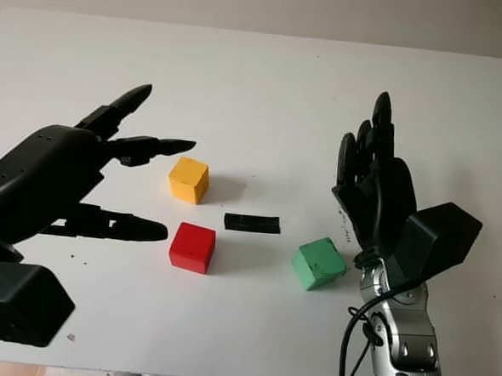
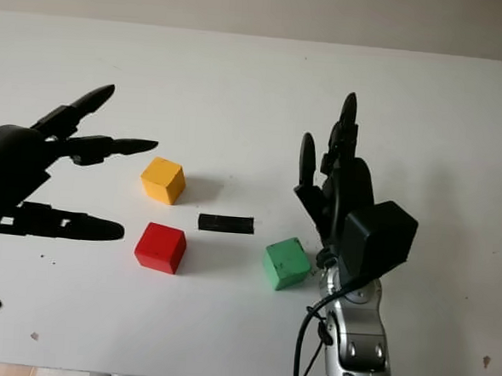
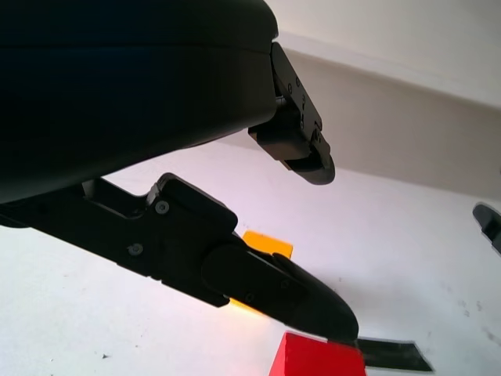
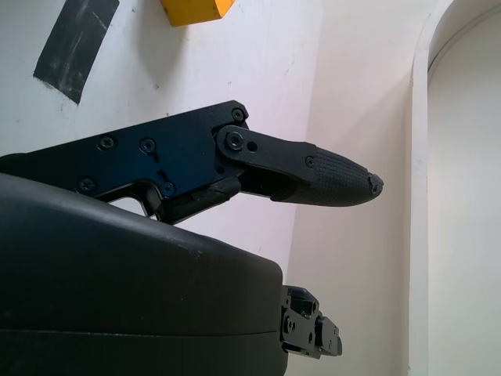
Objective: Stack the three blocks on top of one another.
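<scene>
Left eye view: both robot hands [image 1: 107, 175] [image 1: 371, 182] open, flanking three separate blocks [image 1: 192, 247] mid-table [image 1: 266, 78].

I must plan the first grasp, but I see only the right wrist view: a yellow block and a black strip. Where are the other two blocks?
Observer: The red block and the green block stand nearer to the robot than the yellow block, red on the left, green on the right. All three are apart on the table.
Operator: Is the right hand near the green one?
Observer: Yes. The right hand is open, just to the right of the green block, and holds nothing.
Operator: And the left hand?
Observer: The left hand is open, to the left of the yellow and red blocks, and holds nothing.
</scene>
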You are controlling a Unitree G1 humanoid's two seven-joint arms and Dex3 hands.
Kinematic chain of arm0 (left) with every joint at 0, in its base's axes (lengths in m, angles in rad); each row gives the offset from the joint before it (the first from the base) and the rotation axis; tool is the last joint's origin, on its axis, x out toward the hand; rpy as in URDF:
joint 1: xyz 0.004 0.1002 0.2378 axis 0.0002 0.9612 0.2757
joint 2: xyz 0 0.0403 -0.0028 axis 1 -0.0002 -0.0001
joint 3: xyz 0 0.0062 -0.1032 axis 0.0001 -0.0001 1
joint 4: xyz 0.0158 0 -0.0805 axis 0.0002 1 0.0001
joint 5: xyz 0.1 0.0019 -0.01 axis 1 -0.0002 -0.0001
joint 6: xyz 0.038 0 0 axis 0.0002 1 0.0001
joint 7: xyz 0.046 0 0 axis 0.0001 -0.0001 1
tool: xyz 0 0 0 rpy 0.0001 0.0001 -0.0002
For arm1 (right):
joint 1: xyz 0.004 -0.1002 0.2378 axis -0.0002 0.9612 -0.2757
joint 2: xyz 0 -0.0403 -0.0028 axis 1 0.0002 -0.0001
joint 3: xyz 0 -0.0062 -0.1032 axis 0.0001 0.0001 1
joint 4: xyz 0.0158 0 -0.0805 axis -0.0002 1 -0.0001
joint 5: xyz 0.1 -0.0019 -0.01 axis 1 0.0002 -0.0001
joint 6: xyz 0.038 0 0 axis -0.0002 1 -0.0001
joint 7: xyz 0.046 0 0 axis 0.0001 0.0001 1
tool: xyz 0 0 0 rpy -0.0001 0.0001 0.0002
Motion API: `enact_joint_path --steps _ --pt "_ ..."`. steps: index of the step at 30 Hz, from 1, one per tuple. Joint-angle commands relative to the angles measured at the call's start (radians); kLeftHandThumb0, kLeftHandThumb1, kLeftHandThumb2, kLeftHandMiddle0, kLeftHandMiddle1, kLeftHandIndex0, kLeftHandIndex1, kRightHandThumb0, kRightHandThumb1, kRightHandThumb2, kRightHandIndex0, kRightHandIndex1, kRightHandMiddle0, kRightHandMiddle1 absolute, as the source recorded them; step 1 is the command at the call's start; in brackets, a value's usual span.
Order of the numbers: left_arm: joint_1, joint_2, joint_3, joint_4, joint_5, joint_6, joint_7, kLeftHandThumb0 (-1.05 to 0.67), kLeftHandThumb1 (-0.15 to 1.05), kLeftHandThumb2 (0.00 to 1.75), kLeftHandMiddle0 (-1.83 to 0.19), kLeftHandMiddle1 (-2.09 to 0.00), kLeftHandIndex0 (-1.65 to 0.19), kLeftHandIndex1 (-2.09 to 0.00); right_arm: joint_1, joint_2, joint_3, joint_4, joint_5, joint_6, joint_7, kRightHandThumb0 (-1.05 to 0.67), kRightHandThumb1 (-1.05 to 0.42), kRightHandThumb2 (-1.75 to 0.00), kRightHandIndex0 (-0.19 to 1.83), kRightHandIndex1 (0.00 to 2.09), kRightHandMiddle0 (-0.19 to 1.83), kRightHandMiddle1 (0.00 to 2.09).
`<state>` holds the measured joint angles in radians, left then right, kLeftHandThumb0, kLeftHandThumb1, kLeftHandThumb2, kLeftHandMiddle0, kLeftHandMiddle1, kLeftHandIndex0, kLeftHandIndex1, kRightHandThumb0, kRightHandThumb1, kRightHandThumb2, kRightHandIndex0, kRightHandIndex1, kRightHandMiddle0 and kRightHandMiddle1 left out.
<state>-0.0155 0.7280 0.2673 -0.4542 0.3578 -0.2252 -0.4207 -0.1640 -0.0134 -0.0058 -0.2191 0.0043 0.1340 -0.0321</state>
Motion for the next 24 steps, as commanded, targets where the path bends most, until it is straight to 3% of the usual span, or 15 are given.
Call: enact_joint_path --steps 1,11,24 --pt "-0.018 0.016 -0.021 -0.003 0.026 -0.008 0.002 -0.85 0.92 0.06 0.05 -0.04 -0.57 -0.07 0.0 0.004 -0.003 -0.011 0.002 0.003 -0.002 -0.67 -1.05 -0.63 -0.19 0.0 -0.19 0.0" --pt "-0.014 0.005 -0.101 0.042 0.046 -0.063 -0.003 -0.86 0.95 0.05 0.08 -0.05 -0.59 -0.09 0.006 0.005 -0.004 -0.013 -0.002 -0.002 -0.006 -0.66 -1.05 -0.63 -0.19 0.0 -0.19 0.0" --pt "0.017 0.013 -0.142 -0.069 0.143 0.067 -0.087 -0.85 0.95 0.05 0.1 -0.06 -0.6 -0.11 0.008 0.005 -0.009 -0.014 0.005 -0.007 -0.001 -0.65 -1.05 -0.63 -0.19 0.0 -0.19 0.0"
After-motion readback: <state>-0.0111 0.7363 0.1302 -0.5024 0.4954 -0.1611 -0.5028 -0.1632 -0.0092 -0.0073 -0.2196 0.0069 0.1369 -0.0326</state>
